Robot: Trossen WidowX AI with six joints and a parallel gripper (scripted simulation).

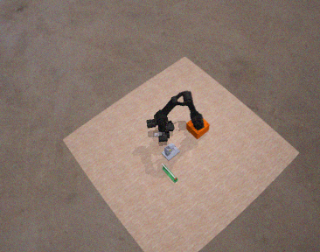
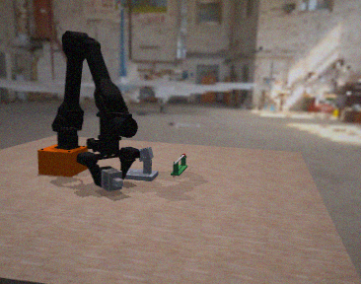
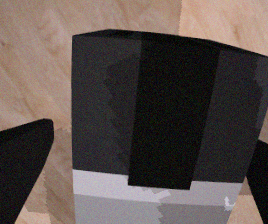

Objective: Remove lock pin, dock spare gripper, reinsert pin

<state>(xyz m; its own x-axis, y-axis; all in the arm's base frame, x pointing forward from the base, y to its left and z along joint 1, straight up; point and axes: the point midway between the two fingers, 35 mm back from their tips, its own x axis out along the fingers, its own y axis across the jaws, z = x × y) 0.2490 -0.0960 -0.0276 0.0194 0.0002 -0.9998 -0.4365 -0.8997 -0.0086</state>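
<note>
The grey mount [image 1: 170,151] [image 2: 147,160] stands on its flat base; no pin is seen sticking out of it. The pale lock pin with a red end [image 1: 169,171] [image 2: 179,160] lies along the green rack [image 2: 179,172]. The spare gripper [image 2: 110,179] [image 3: 170,115], a dark block with a light grey part, is low over or on the table, its spigot pointing right in the exterior view. My gripper [image 3: 150,139] is open around it, one finger on each side, with a clear gap at the left finger. Whether the right finger touches it is hidden.
The orange base block [image 1: 198,128] [image 2: 62,162] carries the arm. The mount stands just beside my gripper in the exterior view, and the green rack is beyond the mount. The wooden table [image 1: 123,184] [image 2: 213,227] has its edges well away from these things.
</note>
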